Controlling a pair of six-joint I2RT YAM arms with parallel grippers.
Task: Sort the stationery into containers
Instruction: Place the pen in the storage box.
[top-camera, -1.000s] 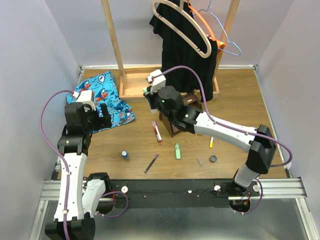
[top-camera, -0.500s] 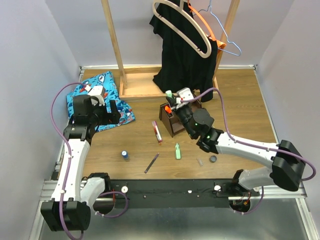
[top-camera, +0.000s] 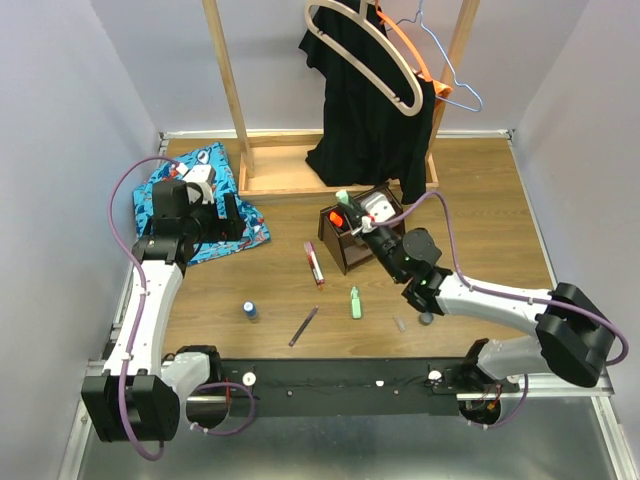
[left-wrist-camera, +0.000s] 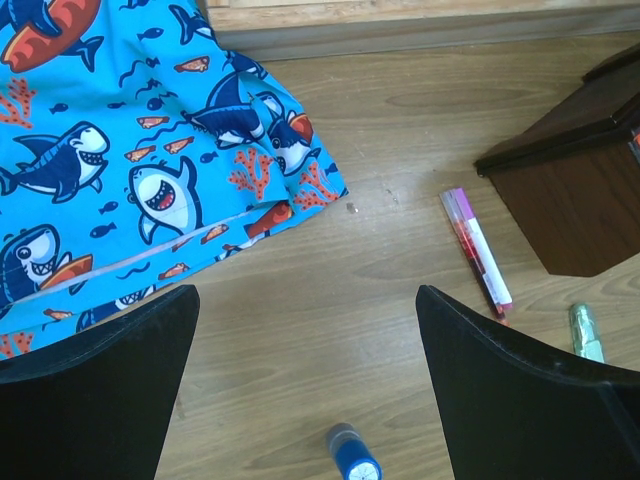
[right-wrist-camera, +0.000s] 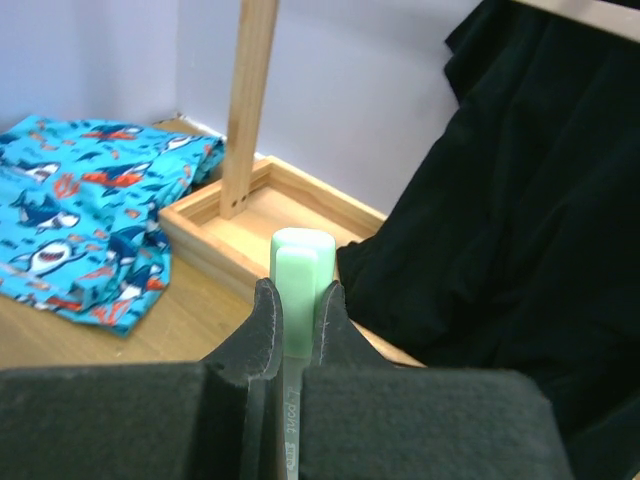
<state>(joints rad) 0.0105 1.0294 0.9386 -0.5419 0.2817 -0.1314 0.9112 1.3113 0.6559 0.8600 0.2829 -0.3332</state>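
Observation:
My right gripper (top-camera: 349, 207) is shut on a pale green marker (top-camera: 342, 197) and holds it upright over the dark brown organizer (top-camera: 352, 250). In the right wrist view the marker's cap (right-wrist-camera: 301, 268) sticks out between the closed fingers (right-wrist-camera: 265, 320). An orange marker (top-camera: 335, 217) stands in an organizer slot. On the table lie a pink marker (top-camera: 315, 264), a second green marker (top-camera: 354, 302), a purple pen (top-camera: 303, 326), a blue bottle (top-camera: 250, 310), a tan eraser (top-camera: 400, 324) and a dark disc (top-camera: 427, 319). My left gripper (top-camera: 230, 218) is open and empty above the table; its view shows the bottle (left-wrist-camera: 352, 456) and pink marker (left-wrist-camera: 477, 250).
A blue shark-patterned cloth (top-camera: 200, 200) lies at the back left. A light wooden rack base (top-camera: 275, 170) with uprights stands at the back, with a black garment (top-camera: 370, 110) and hangers above the organizer. The right forearm (top-camera: 480, 295) lies low over the table's right part.
My right gripper has shifted slightly right with the green marker and now stands over the organizer. My left gripper has shifted slightly up and right.

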